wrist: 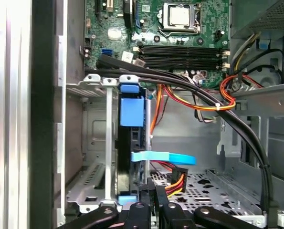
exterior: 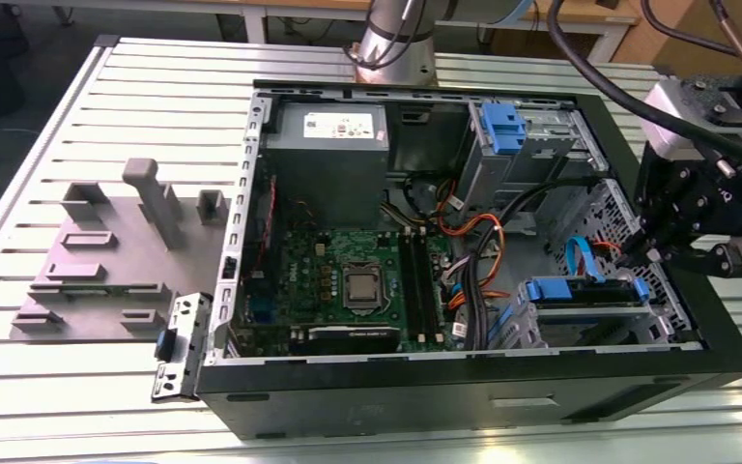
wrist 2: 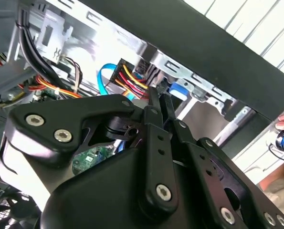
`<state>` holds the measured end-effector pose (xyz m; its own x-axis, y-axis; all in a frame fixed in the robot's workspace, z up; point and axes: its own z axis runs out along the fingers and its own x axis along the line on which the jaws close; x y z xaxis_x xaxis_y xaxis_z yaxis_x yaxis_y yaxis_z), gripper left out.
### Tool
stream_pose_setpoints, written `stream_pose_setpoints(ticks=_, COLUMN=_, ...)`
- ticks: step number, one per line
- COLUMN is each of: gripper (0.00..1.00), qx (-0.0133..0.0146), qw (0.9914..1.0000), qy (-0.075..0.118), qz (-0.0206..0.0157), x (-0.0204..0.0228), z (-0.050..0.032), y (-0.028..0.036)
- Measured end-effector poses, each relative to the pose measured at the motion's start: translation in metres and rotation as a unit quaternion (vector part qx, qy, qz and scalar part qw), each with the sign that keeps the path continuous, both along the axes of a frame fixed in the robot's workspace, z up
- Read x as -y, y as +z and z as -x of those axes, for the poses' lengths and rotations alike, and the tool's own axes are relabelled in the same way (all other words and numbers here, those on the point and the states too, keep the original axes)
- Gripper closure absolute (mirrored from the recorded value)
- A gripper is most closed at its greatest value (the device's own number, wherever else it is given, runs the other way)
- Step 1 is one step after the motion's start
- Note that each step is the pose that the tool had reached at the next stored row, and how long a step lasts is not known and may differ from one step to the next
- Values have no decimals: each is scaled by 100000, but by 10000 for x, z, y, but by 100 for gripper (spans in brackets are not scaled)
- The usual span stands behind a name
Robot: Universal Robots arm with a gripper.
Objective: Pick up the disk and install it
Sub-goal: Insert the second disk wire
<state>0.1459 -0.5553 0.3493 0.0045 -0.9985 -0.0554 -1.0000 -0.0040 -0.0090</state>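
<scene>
One disk (wrist: 131, 143) sits edge-on in its drive cage (wrist: 96, 143) at the open computer case's (exterior: 474, 396) corner. Claw (wrist: 153, 198) at its rear edge, fingers together, apparently gripping something thin. Judgement: push squarely along the bay, clear of cables. Case lies on slatted worktop (exterior: 127, 106), beside grey stand (exterior: 113, 251).

The case (exterior: 474, 396) lies open on the bench (exterior: 152, 97), with the stand (exterior: 113, 261) beside it toward the exterior view's left edge. Inside, the power supply (exterior: 329, 145) sits in the far corner, the board (exterior: 345, 290) before it, and the disk (exterior: 578, 295) in the bay at the near corner on the exterior view's right. The gripper (exterior: 648, 253) hangs just beside the disk, over the case's wall on that side.
</scene>
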Motion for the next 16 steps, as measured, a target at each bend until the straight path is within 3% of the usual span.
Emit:
stream_pose_setpoints(ticks=7, gripper=83, qx=-3, qw=100000, qy=48, qz=0, x=82, z=38, y=-25)
stream_pose_setpoints(ticks=16, gripper=83, qx=-2, qw=100000, qy=61, qz=10, x=133, z=44, y=-91)
